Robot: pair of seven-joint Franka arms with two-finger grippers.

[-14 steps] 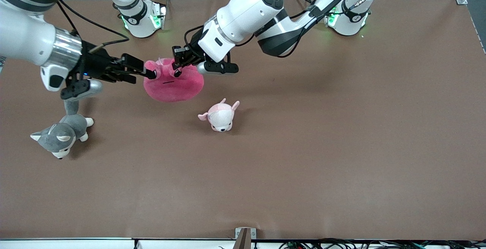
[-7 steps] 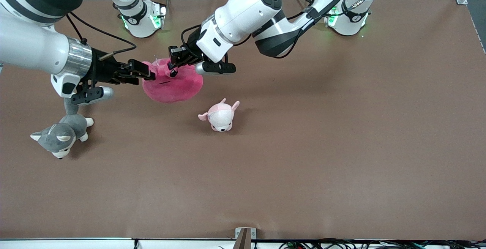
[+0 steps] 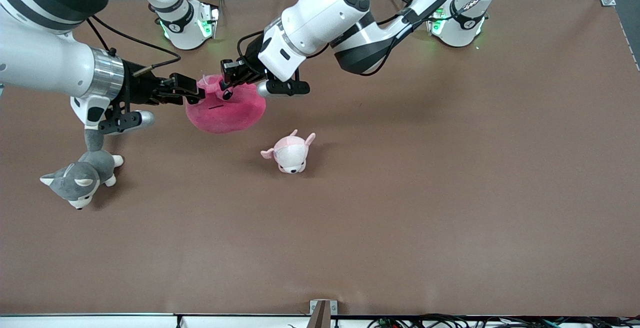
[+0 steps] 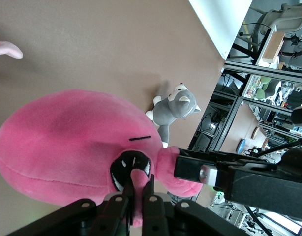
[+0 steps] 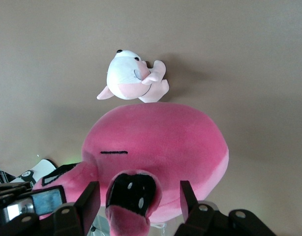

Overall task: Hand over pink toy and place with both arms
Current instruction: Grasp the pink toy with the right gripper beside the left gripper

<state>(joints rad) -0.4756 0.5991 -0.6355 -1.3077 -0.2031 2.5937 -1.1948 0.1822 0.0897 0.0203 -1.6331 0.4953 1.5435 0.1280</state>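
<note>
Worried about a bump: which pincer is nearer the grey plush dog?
Right. The right pincer, open, is at the pink toy's edge toward the grey dog; the left pincer pinches the toy farther along.

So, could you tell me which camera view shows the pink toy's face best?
The right wrist view: the pink toy fills it, with one dark eye and the mouth line unobstructed between the open fingers. The left wrist view shows an eye partly covered by the gripper's shut fingers. The front view shows the face small, between both grippers.

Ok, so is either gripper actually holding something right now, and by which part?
The left gripper pinches the pink toy by a fold of plush beside one dark eye. The right gripper is open around its top, gripping nothing.
</note>
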